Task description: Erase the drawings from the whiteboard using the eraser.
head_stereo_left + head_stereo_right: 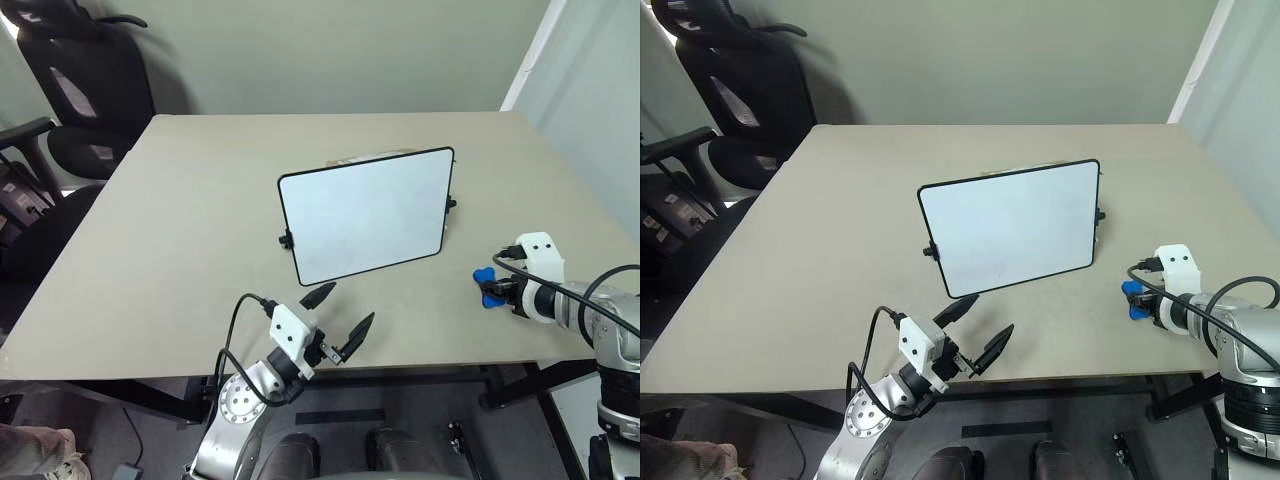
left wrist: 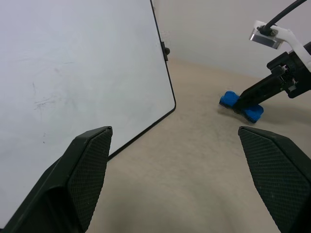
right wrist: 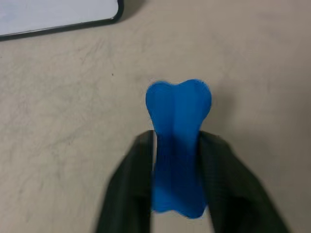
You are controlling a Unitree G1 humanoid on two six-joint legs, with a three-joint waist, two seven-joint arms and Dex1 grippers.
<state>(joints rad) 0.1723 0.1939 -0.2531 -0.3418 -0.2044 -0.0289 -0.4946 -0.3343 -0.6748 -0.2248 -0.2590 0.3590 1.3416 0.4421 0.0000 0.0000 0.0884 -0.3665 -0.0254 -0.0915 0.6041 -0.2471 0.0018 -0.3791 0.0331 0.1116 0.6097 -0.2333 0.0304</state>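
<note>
Right gripper (image 3: 176,160): two black fingers (image 3: 127,184) sit on either side of the eraser (image 3: 178,116), pads close against its narrow waist. Whether they clamp it or have just let go, cannot tell. The blue bone-shaped eraser lies on the table (image 1: 180,230), one flared end sticking out past the fingertips. In the left eye view it shows as a blue bit (image 1: 488,285) at the tip of the right gripper (image 1: 497,288), near the table's right front part, right of the whiteboard's lower right corner and apart from it.

Left gripper (image 1: 340,322): fingers (image 2: 87,165) spread wide, nothing between them, hovering at the table's front edge just in front of the whiteboard's lower left corner, aimed toward the board and the table beyond.

Whiteboard (image 1: 365,215): stands tilted back mid-table, black frame, rounded corners, small side knobs. Surface mostly white; the left wrist view shows only faint grey smudges (image 2: 41,97) on it.

Black office chair (image 1: 80,90) stands off the table's far left corner.
</note>
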